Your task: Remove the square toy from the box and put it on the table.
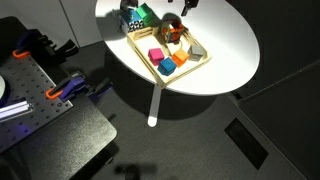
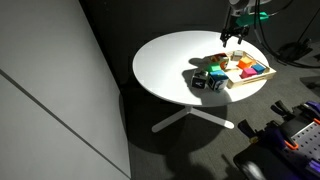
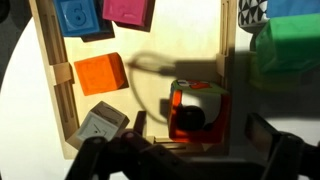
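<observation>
The square toy is orange-red with a pale top and a dark round hole in its side. It sits in a corner of the light-wood box, against the rim. My gripper is open, with its fingers spread on either side of the toy and clear of it. In both exterior views the gripper hangs just above the box on the round white table. The toy also shows in an exterior view.
The box also holds a pink cube, a blue block, a plain orange piece and a pale block. A green block and a black-and-white block stand on the table beside the box.
</observation>
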`<state>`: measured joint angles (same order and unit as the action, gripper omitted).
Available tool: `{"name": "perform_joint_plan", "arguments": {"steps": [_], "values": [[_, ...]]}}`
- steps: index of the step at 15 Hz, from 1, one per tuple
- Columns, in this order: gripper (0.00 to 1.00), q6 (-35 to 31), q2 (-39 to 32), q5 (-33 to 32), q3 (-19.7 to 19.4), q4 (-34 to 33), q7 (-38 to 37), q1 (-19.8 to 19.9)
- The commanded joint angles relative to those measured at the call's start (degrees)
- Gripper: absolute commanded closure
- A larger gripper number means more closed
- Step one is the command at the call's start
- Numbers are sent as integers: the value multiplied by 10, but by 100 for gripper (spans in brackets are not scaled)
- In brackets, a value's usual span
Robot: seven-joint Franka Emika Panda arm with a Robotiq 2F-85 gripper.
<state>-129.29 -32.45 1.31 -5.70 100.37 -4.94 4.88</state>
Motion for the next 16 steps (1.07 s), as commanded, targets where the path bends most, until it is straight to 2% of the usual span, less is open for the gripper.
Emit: {"name": "perform_joint_plan", "arguments": {"steps": [1,16], "values": [[0,44,-62,20,16,-84,25,18],[0,144,-219,12,19,-268,11,13]]}}
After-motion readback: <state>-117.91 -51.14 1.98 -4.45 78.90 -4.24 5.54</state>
